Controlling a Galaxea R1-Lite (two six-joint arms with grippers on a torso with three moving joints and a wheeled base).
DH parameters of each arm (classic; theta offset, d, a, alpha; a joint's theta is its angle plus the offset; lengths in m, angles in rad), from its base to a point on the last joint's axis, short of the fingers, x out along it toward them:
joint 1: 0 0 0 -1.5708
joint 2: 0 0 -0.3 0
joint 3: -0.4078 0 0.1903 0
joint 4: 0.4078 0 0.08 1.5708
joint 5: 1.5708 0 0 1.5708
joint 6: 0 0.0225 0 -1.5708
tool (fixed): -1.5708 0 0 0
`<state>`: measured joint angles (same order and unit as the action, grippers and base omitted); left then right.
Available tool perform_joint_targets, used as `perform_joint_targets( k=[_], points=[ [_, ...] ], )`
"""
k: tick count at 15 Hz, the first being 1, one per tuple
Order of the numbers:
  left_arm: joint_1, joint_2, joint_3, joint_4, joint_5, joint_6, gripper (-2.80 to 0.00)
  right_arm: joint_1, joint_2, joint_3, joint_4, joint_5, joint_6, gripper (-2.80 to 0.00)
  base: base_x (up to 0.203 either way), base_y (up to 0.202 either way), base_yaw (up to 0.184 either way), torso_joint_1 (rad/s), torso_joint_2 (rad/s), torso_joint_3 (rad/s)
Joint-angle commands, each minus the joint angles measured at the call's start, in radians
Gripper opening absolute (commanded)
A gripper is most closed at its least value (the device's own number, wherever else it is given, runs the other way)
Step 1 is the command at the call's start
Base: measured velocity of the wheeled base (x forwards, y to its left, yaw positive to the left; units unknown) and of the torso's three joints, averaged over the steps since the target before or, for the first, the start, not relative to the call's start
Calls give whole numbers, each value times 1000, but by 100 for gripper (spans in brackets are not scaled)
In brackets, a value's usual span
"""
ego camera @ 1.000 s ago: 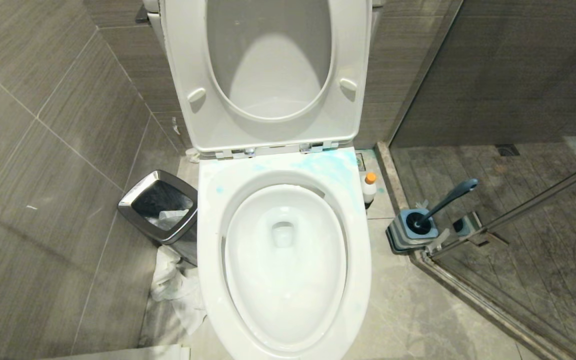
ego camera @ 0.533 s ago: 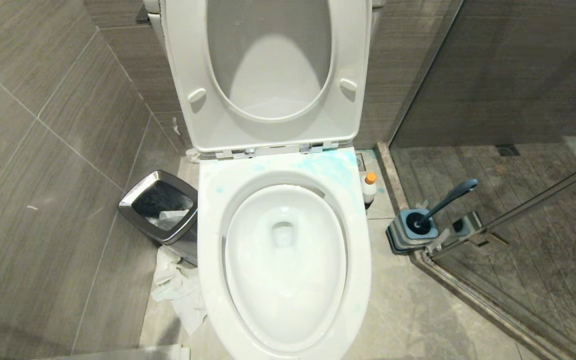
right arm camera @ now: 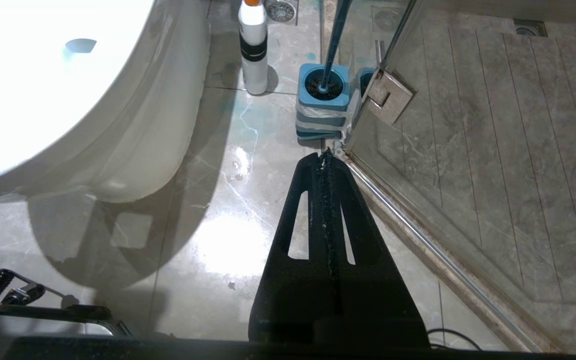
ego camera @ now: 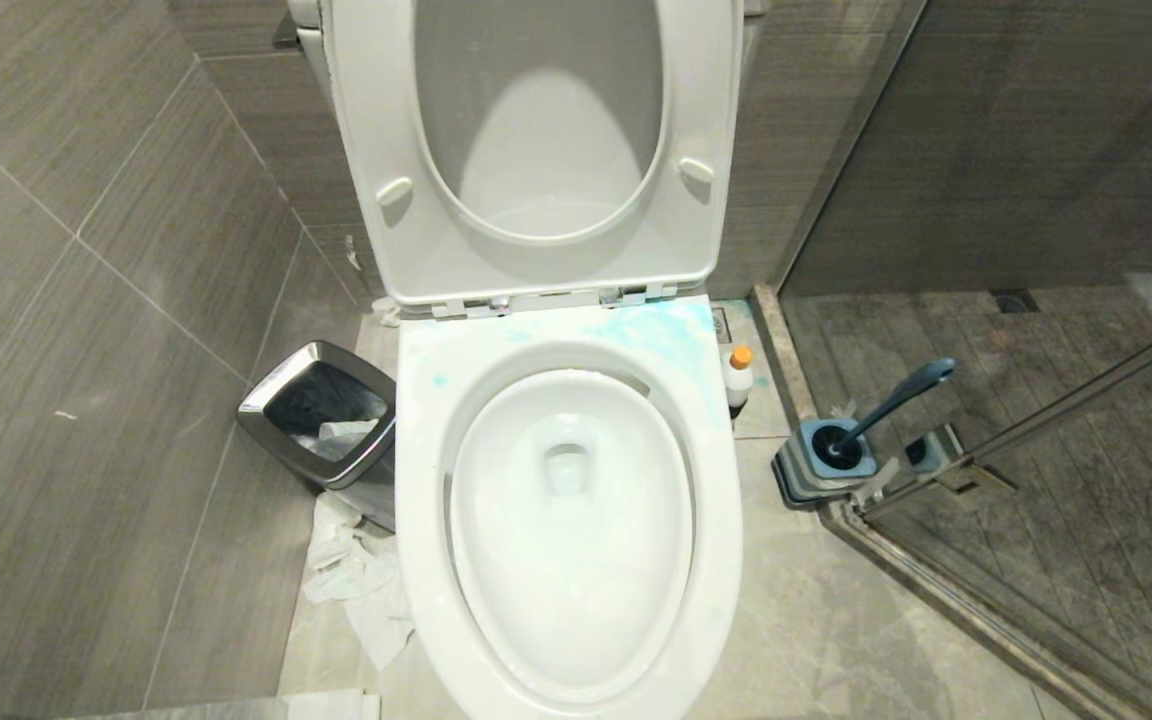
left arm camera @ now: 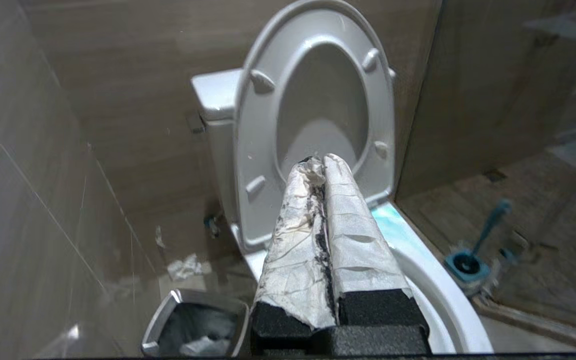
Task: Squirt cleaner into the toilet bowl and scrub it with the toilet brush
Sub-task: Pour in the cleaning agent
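Head view: toilet brush (ego camera: 891, 400) sitting in its holder (ego camera: 824, 462); both grippers, left (left arm camera: 322, 162) and right (right arm camera: 326, 156), clenched empty. Risk: blue cleaner residue drying on toilet bowl (ego camera: 706, 520) rim unscrubbed.

Even, fairly bright light from overhead fills the head view, which is sharp. In the right wrist view the toilet bowl (right arm camera: 43, 85) burns out to glaring white off to one side of the right end effector (right arm camera: 326, 155); beneath it the floor (right arm camera: 228, 240) carries glare and broad shadow. The left wrist view is softer, its edges smeared.
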<state>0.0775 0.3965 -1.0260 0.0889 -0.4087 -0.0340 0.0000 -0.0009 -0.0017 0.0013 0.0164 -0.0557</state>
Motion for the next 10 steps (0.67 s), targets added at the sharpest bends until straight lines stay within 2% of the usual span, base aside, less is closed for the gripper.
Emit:
perform_joint_targets(
  k=[1, 3, 5, 7, 10],
  points=[
    [-45, -178, 94, 56, 8, 4, -280, 0, 1, 0, 0, 0, -1, -280, 0, 0, 0, 0, 0, 0],
    [-63, -282, 201, 99, 19, 4, -280, 0, 1, 0, 0, 0, -1, -280, 0, 0, 0, 0, 0, 0],
    [-70, -378, 356, 95, 25, 4, -280, 0, 1, 0, 0, 0, -1, -280, 0, 0, 0, 0, 0, 0],
    [-74, -391, 531, 16, 43, 4, -280, 0, 1, 0, 0, 0, -1, -280, 0, 0, 0, 0, 0, 0],
    [-75, -393, 883, -150, 151, 15, -280, 0, 1, 0, 0, 0, -1, -280, 0, 0, 0, 0, 0, 0]
  ],
)
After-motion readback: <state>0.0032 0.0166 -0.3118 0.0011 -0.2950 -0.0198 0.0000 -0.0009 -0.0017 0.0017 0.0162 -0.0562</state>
